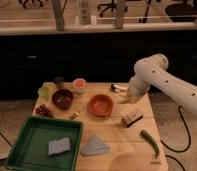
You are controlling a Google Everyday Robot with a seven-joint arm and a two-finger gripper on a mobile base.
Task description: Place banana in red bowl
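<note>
The banana point(132, 117) lies flat on the worktop point(117, 136), just right of the red bowl point(100, 106) and slightly nearer than it, apart from the rim. I judge it light, fairly firm and smooth-skinned, with a gentle curve, so it could roll or pivot if it is pinched near a tip. The safest hold is probably across its middle, with the jaws closing on its narrow width from above and only moderate squeeze.

On the left, a green tray point(38, 136) fills the near corner and a dark maroon bowl point(62, 98) sits beyond it. Both are well apart from the banana and out of the likely path. A grey cloth point(94, 146) lies near the front edge, below the red bowl. The red bowl looks empty and wide, with a low rim, so a short lift should be enough to clear it.

The strip of worktop between the bowl and the banana is bare, so the carry to the left is short. The gripper point(126, 96) hangs at the end of the white arm, just beyond the banana on its far side. I cannot tell how its jaws stand.

Further right, a green pepper point(150, 141) lies near the front right corner. The worktop's right edge runs close beside the banana, so a nudge in that direction risks pushing it off.
</note>
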